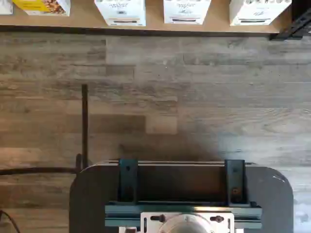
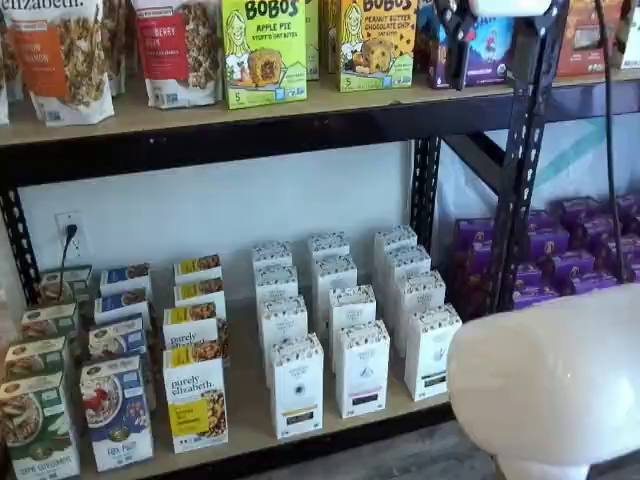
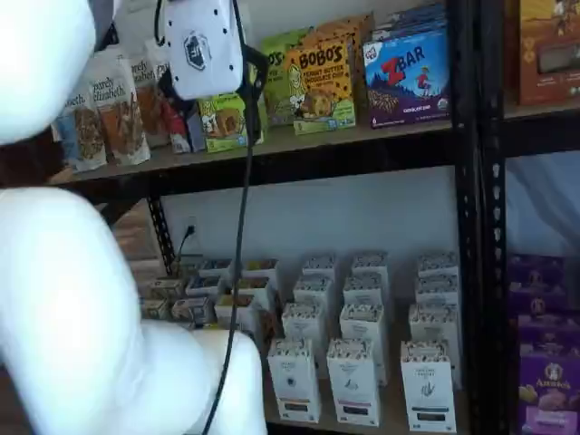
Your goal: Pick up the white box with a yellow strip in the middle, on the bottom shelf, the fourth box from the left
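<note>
The white box (image 2: pixel 297 385) stands at the front of the bottom shelf (image 2: pixel 245 395), just right of the "purely elizabeth" boxes (image 2: pixel 196 398). It has a speckled top and a yellowish band low on its front. It also shows in a shelf view (image 3: pixel 294 381) and in the wrist view (image 1: pixel 120 12). My gripper (image 3: pixel 213 101) hangs high up in front of the upper shelf, far above the white box. Its black fingers (image 3: pixel 256 77) stand wide apart beside the white body, open, with nothing between them. One finger (image 2: pixel 456 50) hangs from the top edge of a shelf view.
More white boxes (image 2: pixel 362 368) fill the rows behind and to the right. Green and blue boxes (image 2: pixel 115 410) stand to the left. Purple boxes (image 2: pixel 560 250) lie past the black upright (image 2: pixel 520 180). The arm's white bulk (image 2: pixel 560 380) fills the foreground. A dark mount with teal brackets (image 1: pixel 182 194) hangs over the wood floor.
</note>
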Controlling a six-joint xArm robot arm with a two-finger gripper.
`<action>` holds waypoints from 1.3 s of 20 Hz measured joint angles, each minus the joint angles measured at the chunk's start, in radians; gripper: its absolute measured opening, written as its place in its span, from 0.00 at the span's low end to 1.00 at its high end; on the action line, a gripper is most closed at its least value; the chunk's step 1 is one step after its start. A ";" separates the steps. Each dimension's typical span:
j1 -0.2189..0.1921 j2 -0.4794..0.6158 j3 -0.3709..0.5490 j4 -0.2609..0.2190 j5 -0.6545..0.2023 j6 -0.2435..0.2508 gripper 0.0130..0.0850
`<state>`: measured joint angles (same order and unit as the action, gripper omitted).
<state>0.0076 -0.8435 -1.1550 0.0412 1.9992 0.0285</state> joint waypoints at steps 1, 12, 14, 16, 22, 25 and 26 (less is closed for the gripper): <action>-0.033 -0.029 0.027 0.038 -0.047 -0.017 1.00; 0.006 -0.046 0.058 0.048 -0.075 0.021 1.00; 0.021 -0.050 0.073 0.046 -0.084 0.034 1.00; 0.037 -0.058 0.092 0.043 -0.099 0.048 1.00; 0.101 -0.084 0.165 0.020 -0.164 0.102 1.00; 0.133 -0.089 0.193 -0.003 -0.191 0.127 1.00; 0.139 -0.092 0.202 -0.007 -0.202 0.132 1.00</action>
<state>0.1466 -0.9353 -0.9527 0.0343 1.7972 0.1608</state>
